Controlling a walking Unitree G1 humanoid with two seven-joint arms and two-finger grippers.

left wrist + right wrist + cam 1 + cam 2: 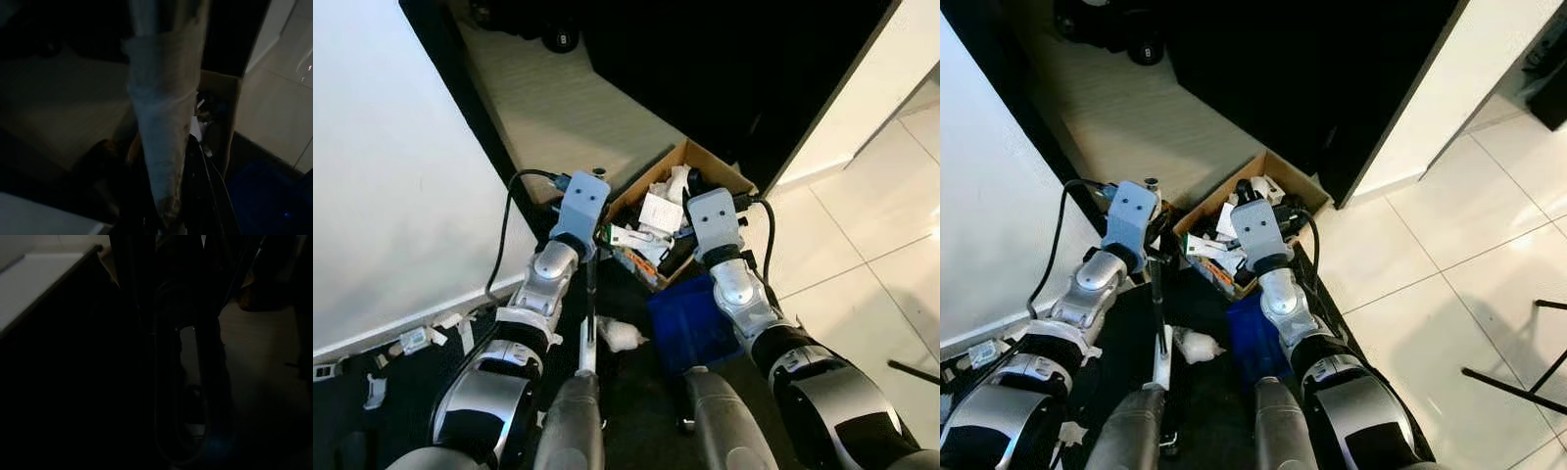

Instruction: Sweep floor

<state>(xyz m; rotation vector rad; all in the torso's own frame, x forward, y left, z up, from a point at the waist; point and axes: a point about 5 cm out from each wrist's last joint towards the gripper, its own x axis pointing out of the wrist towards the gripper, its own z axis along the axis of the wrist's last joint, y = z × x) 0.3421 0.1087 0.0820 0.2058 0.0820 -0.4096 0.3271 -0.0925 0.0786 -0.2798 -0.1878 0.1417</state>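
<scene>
Nearest to me in the left eye view are my two grey thighs, and just beyond the left one rises the thin pale broom handle (pixel 588 338), running up toward my left gripper (pixel 591 243). Just beside the handle a crumpled white wad of paper (pixel 619 335) lies on the dark floor mat (pixel 421 392). My right gripper (pixel 705 257) hangs over the blue plastic dustpan (pixel 697 323), which sits against the open brown cardboard box of rubbish (pixel 724 171). Small white scraps (pixel 414 339) line the base of the white wall panel (pixel 382 176).

From the right eye, the handle (pixel 1157 323) stands near upright and the wad (pixel 1193 345) sits near the dustpan (pixel 1252 338).

Along my left wrist, a pale taped shaft (pixel 164 142) crosses close to the lens, and I judge my fingers clamped on it, though they are dim. The box (pixel 222 93) lies beyond.

My right wrist view is very dark; I cannot tell whether those fingers are apart or together.

To sweep well, I should keep the dustpan edge flat on the mat and draw the wad toward it with short strokes.
</scene>
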